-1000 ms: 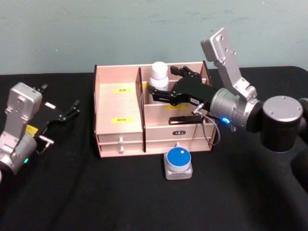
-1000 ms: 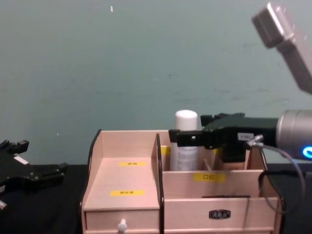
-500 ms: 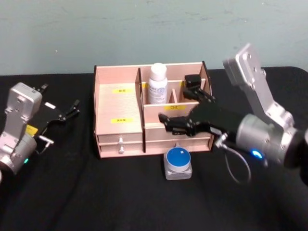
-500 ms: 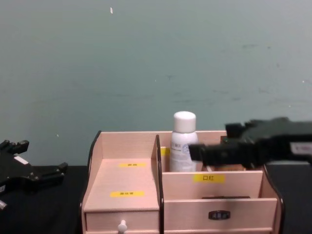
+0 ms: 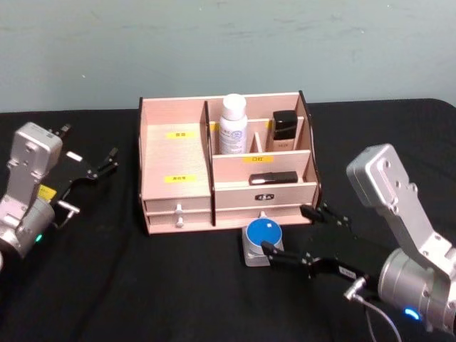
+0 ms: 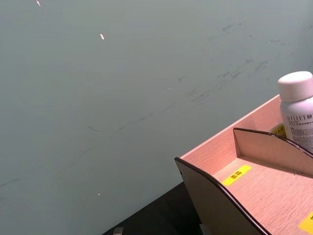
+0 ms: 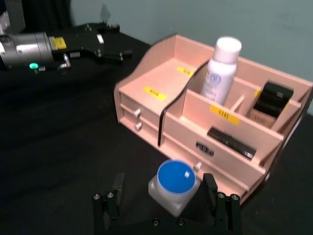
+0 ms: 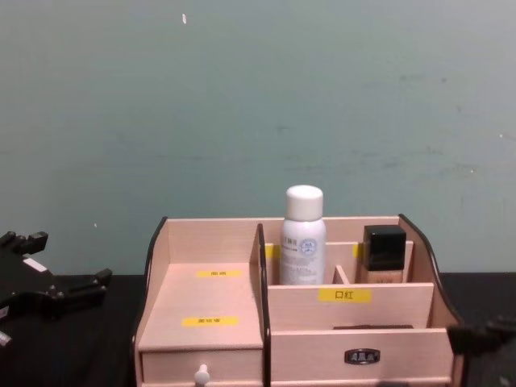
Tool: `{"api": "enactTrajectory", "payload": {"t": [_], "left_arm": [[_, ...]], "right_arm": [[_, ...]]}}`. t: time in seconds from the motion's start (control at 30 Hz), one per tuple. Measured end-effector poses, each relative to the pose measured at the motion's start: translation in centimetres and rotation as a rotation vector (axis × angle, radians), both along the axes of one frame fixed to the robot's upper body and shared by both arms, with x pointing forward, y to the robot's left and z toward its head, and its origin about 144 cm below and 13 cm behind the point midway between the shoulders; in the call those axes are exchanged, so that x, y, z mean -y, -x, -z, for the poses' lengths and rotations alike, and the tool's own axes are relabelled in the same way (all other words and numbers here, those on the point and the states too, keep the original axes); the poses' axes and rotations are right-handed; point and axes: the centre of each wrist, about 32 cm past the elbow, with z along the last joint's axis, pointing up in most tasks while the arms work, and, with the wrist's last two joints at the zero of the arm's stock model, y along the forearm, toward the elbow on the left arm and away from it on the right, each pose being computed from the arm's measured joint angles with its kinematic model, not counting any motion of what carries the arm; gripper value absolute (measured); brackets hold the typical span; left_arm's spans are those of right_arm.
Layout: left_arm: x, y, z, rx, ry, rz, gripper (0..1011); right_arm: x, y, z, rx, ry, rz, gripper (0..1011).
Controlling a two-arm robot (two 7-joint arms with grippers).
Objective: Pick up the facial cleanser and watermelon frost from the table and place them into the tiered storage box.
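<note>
Tiered storage box (image 5: 177, 153), pale stepped wood, holds cylindrical white bottle (image 5: 233, 125).

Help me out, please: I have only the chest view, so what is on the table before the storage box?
Observer: A small jar with a blue lid stands on the black table just in front of the tiered storage box.
Operator: Thanks; I see the left gripper parked at the left, but where is the right one?
Observer: The right gripper is over the table to the right of the jar, its fingers open but not yet around it.
Operator: Is it gripping the jar?
Observer: No; the right wrist view shows a gap between the jar and each finger.
</note>
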Motion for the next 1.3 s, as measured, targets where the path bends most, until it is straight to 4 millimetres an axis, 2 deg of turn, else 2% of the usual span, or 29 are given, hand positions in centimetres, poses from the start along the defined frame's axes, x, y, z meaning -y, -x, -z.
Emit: {"api": "enactTrajectory", "payload": {"t": [0.3, 0.73, 1.3], "left_arm": [[0.0, 0.0, 0.0, 0.000, 0.000, 0.000, 1010], [0.0, 0.0, 0.0, 0.000, 0.000, 0.000, 1010], [0.0, 0.0, 0.0, 0.000, 0.000, 0.000, 1009]], "right_arm": [[0.4, 0.6, 1.7, -0.064, 0.003, 0.028, 1002], [-0.1, -1.2, 3.6, -0.103, 0.019, 0.039, 1003], [-1.6, -2.8, 4.7, -0.083, 0.047, 0.023, 1002]]}}
